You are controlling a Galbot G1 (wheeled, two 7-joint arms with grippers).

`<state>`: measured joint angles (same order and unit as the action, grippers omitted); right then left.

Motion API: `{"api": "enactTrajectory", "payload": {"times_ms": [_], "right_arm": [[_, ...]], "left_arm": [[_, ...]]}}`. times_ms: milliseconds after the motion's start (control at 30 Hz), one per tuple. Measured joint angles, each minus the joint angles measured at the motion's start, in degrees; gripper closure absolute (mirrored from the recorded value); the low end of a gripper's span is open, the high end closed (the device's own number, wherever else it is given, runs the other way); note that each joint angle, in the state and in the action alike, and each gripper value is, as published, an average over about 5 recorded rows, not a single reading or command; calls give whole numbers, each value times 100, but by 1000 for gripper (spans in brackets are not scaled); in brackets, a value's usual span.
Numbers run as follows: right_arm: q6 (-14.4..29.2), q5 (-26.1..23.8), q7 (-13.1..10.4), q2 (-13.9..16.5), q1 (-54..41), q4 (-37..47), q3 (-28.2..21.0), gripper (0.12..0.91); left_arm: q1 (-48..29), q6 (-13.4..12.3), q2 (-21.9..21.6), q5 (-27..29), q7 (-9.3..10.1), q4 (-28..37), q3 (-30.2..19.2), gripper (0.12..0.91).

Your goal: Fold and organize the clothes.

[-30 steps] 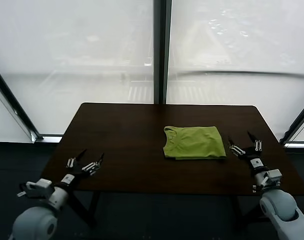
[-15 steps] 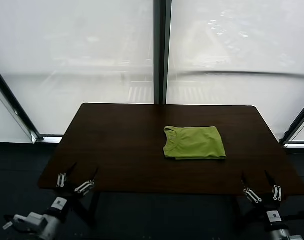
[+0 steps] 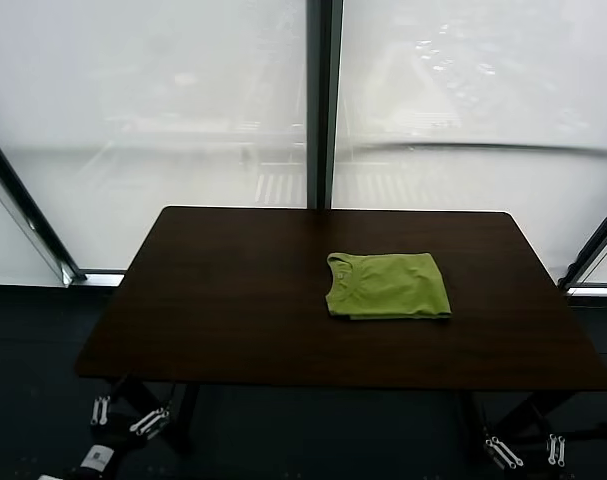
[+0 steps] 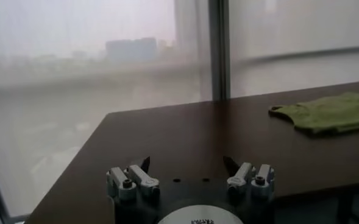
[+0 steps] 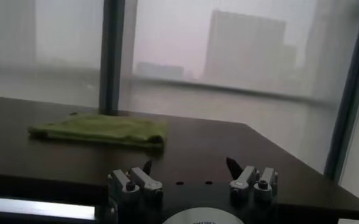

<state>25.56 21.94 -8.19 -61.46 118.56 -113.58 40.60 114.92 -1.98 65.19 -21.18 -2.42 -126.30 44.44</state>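
Observation:
The lime-green T-shirt (image 3: pixel 388 285) lies folded into a neat rectangle on the dark table (image 3: pixel 233 300), right of centre, its ribbed neck toward the left. It also shows in the left wrist view (image 4: pixel 328 112) and in the right wrist view (image 5: pixel 100 129). My left gripper (image 3: pixel 126 407) is open and empty in front of the table's front left corner; it shows in its own view (image 4: pixel 188 164) too. My right gripper (image 3: pixel 523 447) is open and empty in front of the front right corner, far from the shirt, and shows in its own view (image 5: pixel 191 165).
Large frosted windows with a dark central post (image 3: pixel 321 100) stand behind the table. Table legs (image 3: pixel 178 415) show under the front edge next to both grippers. The floor around is dark.
Both arms have drawn back past the front edge, toward the body. The folded shirt has not moved.

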Motion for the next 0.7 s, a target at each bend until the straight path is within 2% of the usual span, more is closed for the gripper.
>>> {"api": "enactTrajectory", "payload": {"times_ms": [133, 700], "right_arm": [[-92, 5, 9, 25, 131, -143, 33, 118], [-272, 17, 24, 72, 212, -299, -12, 118]], "left_arm": [[75, 69, -6, -154, 70, -70, 55, 123], [196, 83, -15, -194, -26, -105, 108, 123]]}}
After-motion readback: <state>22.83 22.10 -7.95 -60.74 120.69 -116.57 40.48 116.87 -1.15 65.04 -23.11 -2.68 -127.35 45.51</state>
